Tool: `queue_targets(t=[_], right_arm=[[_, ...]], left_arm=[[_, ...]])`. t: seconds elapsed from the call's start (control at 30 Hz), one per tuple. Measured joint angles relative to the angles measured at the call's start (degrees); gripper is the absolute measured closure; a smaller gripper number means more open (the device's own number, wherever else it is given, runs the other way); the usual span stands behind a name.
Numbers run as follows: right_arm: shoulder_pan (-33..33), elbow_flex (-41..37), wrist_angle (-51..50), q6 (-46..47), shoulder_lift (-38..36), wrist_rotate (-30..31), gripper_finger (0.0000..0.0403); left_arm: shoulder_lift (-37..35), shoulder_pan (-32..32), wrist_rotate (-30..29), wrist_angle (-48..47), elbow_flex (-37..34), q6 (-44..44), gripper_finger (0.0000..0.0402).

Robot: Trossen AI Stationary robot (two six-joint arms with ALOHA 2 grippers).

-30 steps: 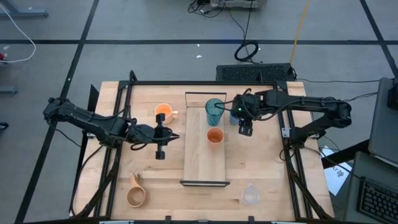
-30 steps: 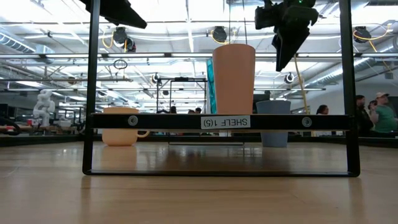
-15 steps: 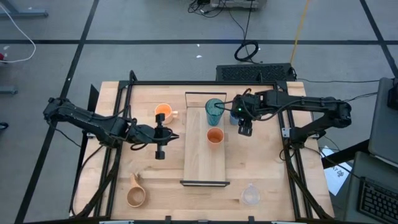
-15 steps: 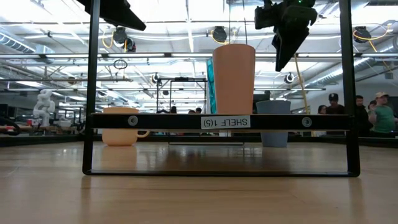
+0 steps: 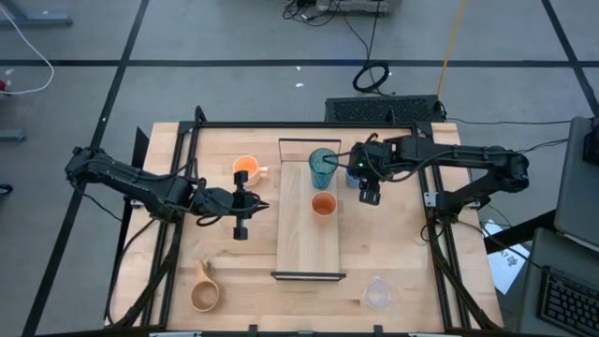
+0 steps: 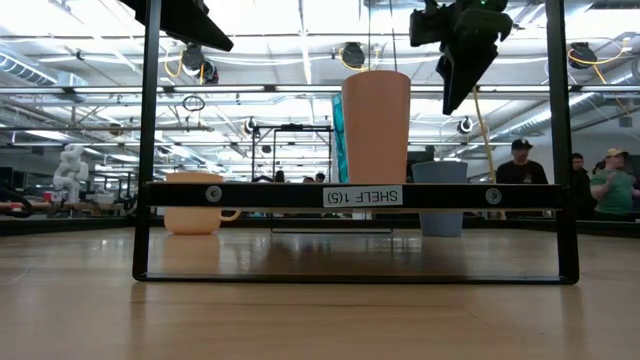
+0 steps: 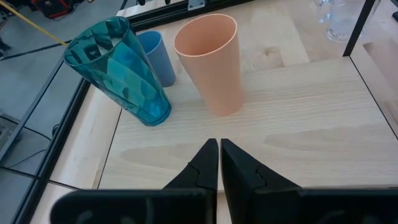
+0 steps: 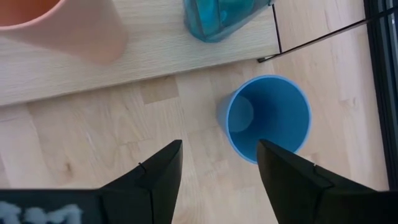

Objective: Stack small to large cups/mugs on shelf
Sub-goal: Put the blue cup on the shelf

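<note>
Here the right gripper, its fingers parted wide and empty, hangs above the blue cup, which stands on the desk just off the shelf's far right corner. On the shelf the teal tumbler stands at the far end, the small orange cup near mid-board. The left gripper, pinched shut on nothing, waits beside the shelf's left edge.

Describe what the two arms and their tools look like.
Both arms are dark, jointed and slim. The left tool ends in two black tapered fingers. The right tool has flat, angular black fingers and a small green light near its wrist.
</note>
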Motion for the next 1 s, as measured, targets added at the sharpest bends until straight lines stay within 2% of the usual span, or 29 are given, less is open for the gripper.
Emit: queue_targets(t=[0.67,1.0], right_arm=[[-0.11,0.00,-0.02,-3.04,0.00,0.04,0.0204],[2.04,-0.02,-0.80,0.23,0.00,0.02,0.0204]], left_arm=[[0.00,0.00,-0.02,-1.28,0.00,-0.27,0.0380],[0.00,0.00,0.00,-5.16,0.00,-2.14,0.0380]])
